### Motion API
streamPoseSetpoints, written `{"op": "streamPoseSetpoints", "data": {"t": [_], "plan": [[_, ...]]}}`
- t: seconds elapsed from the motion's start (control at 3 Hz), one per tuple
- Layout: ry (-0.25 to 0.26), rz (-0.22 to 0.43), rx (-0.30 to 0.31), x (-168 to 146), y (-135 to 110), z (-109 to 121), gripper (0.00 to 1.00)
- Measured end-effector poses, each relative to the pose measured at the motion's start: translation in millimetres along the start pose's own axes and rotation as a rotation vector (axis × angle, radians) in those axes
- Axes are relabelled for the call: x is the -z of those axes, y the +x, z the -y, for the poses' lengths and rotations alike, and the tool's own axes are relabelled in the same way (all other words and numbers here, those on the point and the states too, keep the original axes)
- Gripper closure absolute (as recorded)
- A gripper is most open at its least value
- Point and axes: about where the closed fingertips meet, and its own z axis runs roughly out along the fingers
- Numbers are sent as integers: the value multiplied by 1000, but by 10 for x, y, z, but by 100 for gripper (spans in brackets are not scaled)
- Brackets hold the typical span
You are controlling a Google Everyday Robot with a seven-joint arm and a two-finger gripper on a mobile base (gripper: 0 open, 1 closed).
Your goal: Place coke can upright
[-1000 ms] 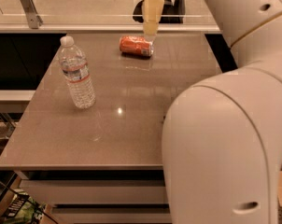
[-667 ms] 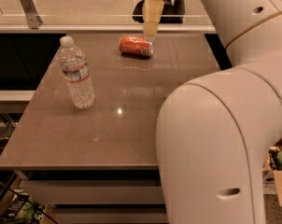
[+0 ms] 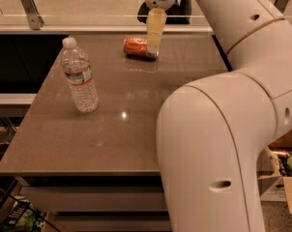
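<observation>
The coke can [image 3: 136, 47] lies on its side at the far middle of the brown table [image 3: 136, 124], its long axis running left to right. It is orange-red with a silver end. My gripper [image 3: 153, 51] hangs down from the wrist at the top of the view and overlaps the can's right end in the view. I cannot tell whether it touches the can. My white arm fills the right side of the view and hides the table's right part.
A clear water bottle [image 3: 80, 76] with a white cap stands upright on the left of the table. A glass railing [image 3: 78, 13] runs behind the far edge. A cardboard box [image 3: 281, 178] sits on the floor at the right.
My gripper has come down. My arm's elbow has swung left in the view. The can and bottle have not moved.
</observation>
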Motion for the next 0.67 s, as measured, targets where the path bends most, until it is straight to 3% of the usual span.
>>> {"op": "streamPoseSetpoints", "data": {"t": [0.67], "plan": [[-21,-3,-7,-300,21,136,0]]}}
